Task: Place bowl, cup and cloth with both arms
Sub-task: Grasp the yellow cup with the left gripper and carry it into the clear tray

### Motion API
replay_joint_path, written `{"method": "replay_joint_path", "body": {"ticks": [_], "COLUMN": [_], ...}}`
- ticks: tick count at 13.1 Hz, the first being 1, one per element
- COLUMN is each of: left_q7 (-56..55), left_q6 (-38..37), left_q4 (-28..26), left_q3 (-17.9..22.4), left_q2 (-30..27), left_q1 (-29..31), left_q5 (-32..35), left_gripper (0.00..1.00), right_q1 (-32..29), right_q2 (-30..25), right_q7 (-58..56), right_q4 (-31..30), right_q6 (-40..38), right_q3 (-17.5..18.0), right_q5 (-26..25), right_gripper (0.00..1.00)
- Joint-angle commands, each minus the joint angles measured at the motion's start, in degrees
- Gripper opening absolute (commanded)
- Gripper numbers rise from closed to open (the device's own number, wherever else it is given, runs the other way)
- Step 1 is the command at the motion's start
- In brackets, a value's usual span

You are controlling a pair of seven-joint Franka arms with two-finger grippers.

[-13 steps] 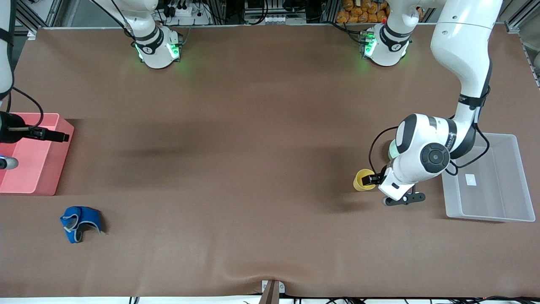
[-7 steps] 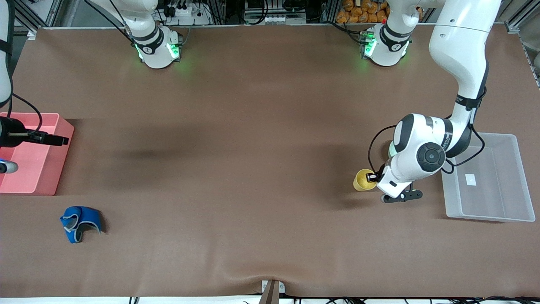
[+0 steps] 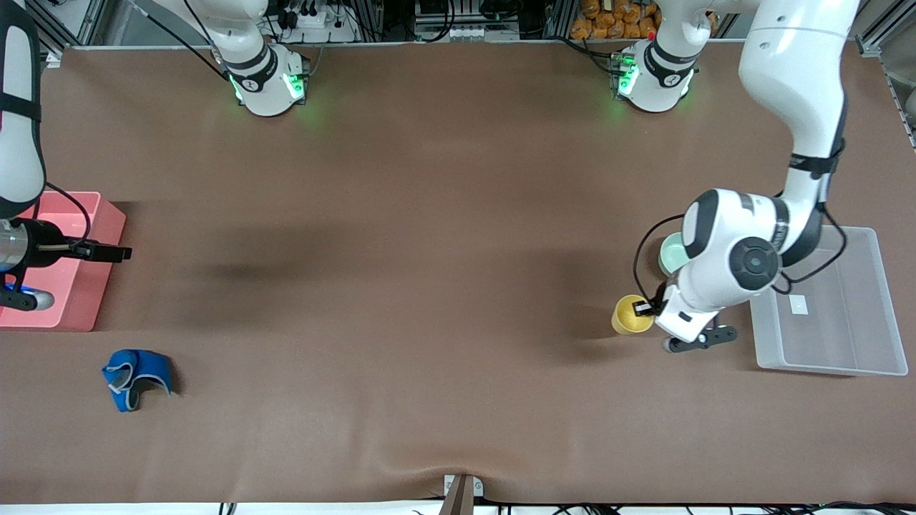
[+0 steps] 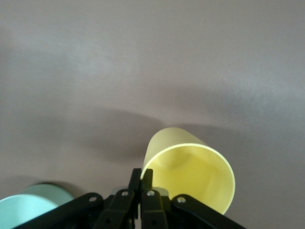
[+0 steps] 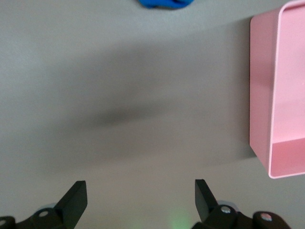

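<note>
The yellow cup (image 3: 630, 315) (image 4: 190, 174) is beside the clear bin, at the left arm's end of the table. My left gripper (image 3: 646, 308) (image 4: 141, 174) is shut on the cup's rim wall, one finger inside and one outside. The mint-green bowl (image 3: 671, 252) (image 4: 28, 210) sits just farther from the front camera than the cup, partly hidden by the left arm. The blue cloth (image 3: 136, 377) (image 5: 167, 3) lies crumpled near the pink bin, nearer to the front camera. My right gripper (image 3: 114, 252) (image 5: 139, 185) hangs open over bare table beside the pink bin, holding nothing.
A clear plastic bin (image 3: 823, 365) stands at the left arm's end of the table. A pink bin (image 3: 86, 286) (image 5: 281, 95) stands at the right arm's end. Brown table mat stretches between them.
My left gripper closed on the cup's wall and carried it slightly toward the clear bin, uncovering more of the bowl. The right gripper shifted a little off the pink bin's edge.
</note>
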Motion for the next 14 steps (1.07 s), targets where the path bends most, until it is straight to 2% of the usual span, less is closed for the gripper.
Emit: {"method": "replay_joint_path", "body": {"ticks": [1, 5, 6, 9, 11, 14], "left_q7": [3.30, 14.80, 19.36, 28.69, 37.38, 40.23], "left_q6": [-7.77, -16.56, -17.98, -17.99, -17.56, -12.39], "left_q4": [5.24, 13.67, 14.22, 15.27, 15.19, 14.84], "left_q3": [0.37, 0.37, 0.46, 2.91, 7.73, 8.02], "left_q2": [-1.35, -1.27, -1.09, -0.57, 0.57, 4.17], "left_q1": [2.99, 11.77, 14.49, 18.73, 19.43, 21.54], "left_q5": [1.30, 1.38, 1.30, 1.30, 0.78, 0.68], "left_gripper": [0.00, 0.00, 0.00, 0.00, 0.00, 0.00], "right_q1": [0.14, 1.46, 1.46, 1.64, 1.90, 1.99], "right_q2": [0.31, 0.48, 0.92, 1.19, 1.88, 3.64], "right_q7": [0.87, 0.95, 0.95, 0.95, 0.95, 0.78], "right_q4": [1.12, 1.12, 1.03, 1.29, 1.47, 1.47], "right_q6": [3.05, 7.97, 9.03, 9.13, 9.22, 9.22], "right_q3": [0.16, 0.42, 0.42, 0.42, 0.42, 0.42], "right_q5": [0.93, 0.93, 1.02, 2.42, 2.51, 2.51], "right_gripper": [1.00, 1.00, 1.00, 1.00, 1.00, 1.00]}}
